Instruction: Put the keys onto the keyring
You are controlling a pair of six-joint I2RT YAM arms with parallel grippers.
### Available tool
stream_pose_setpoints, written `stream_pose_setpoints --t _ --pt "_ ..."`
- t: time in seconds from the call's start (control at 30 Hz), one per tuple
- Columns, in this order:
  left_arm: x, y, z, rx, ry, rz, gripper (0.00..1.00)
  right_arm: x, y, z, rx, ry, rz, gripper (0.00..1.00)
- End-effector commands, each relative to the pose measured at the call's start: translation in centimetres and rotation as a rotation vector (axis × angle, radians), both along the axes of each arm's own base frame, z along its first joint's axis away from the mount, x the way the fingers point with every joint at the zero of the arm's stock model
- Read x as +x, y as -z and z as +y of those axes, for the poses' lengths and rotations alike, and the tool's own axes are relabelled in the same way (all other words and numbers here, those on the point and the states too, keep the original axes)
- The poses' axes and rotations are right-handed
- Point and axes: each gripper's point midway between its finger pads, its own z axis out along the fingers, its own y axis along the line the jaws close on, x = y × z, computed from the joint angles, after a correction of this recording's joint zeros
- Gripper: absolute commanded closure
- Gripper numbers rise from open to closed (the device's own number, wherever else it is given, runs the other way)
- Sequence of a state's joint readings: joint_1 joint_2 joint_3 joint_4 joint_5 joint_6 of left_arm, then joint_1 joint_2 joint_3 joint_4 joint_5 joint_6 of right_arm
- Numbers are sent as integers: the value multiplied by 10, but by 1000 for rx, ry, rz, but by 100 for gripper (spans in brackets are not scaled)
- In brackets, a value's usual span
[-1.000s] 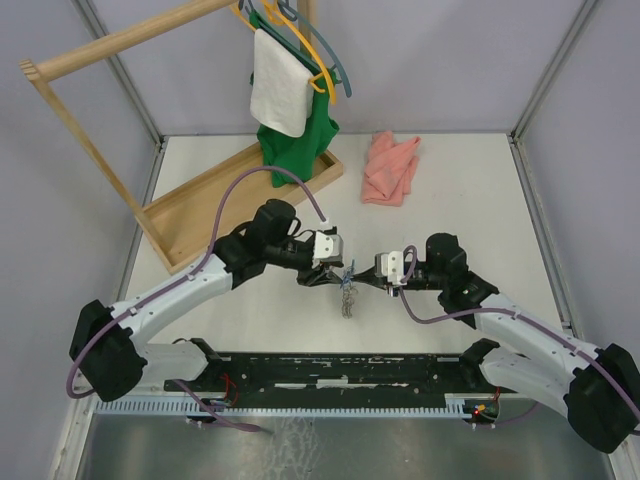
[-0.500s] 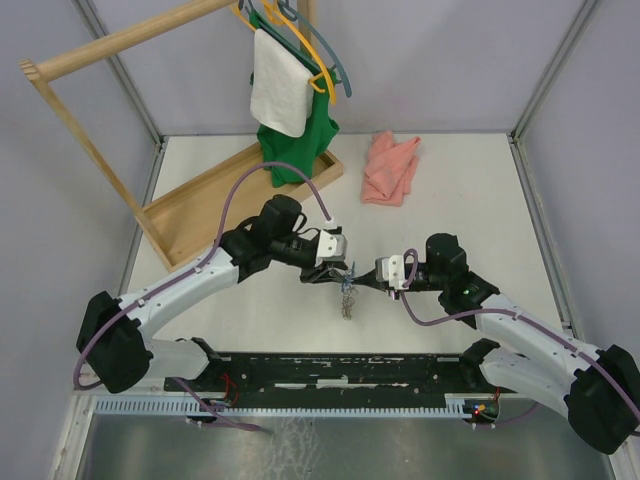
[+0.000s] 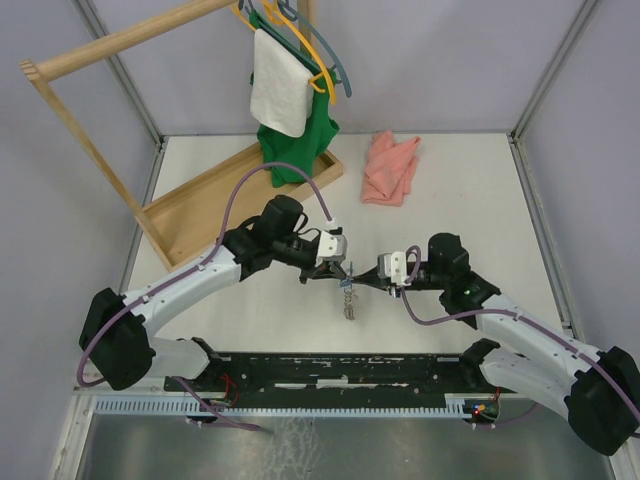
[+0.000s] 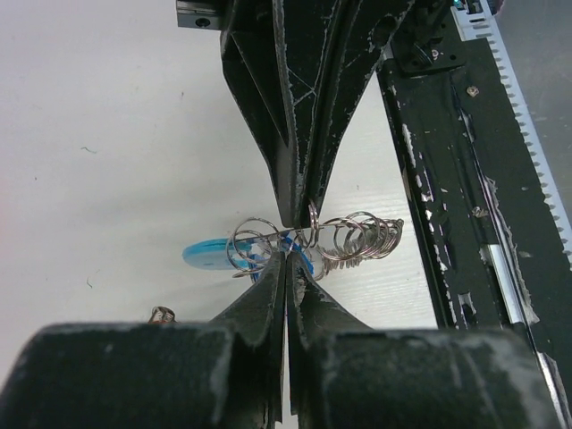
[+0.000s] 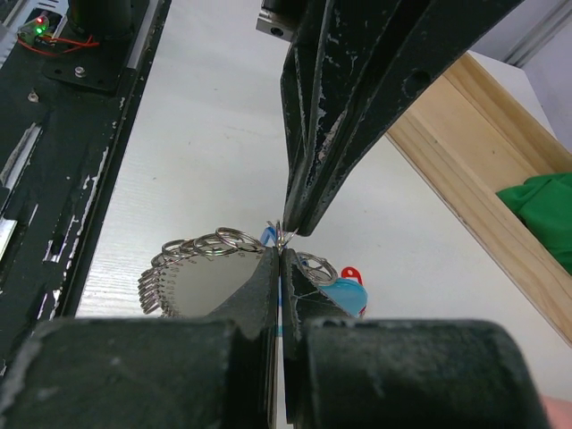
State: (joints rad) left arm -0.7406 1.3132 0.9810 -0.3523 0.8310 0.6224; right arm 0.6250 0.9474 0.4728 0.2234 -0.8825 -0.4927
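Observation:
The keyring (image 3: 348, 298) hangs between my two grippers above the table, its chain of silver rings dangling toward the near edge. My left gripper (image 3: 341, 268) and right gripper (image 3: 358, 277) meet tip to tip, both shut on the keyring's top. In the left wrist view my left gripper (image 4: 288, 256) pinches beside the coil of rings (image 4: 357, 237), with a blue tag (image 4: 207, 254) behind. In the right wrist view my right gripper (image 5: 279, 254) pinches a thin ring, with the coil (image 5: 192, 248) to the left and a blue tag (image 5: 344, 293) and a red tag (image 5: 351, 271) to the right. The keys' metal blades can't be made out.
A pink cloth (image 3: 390, 168) lies at the back of the table. A wooden rack (image 3: 235, 195) with a green garment (image 3: 290, 150) and a white towel (image 3: 278, 90) stands at the back left. A black rail (image 3: 340, 368) runs along the near edge.
The left arm has shifted a little right and toward the back. The keyring now hangs from the two pinched grippers.

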Motion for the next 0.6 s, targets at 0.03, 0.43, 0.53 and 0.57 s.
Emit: stream_pose_setpoints --t 0.03,0.43,0.53,0.57 --pt "-9 2 -5 -46 48 34 97 2 -56 6 178 -5 -124 99" --pt "-13 4 -15 -149 17 119 87 7 -60 2 302 74 -105 99" --pt "-6 3 -15 -171 -36 86 83 11 -52 -2 296 112 -98 99" --pt "-3 3 -13 -179 -63 70 80 12 -51 -3 298 124 -97 99"
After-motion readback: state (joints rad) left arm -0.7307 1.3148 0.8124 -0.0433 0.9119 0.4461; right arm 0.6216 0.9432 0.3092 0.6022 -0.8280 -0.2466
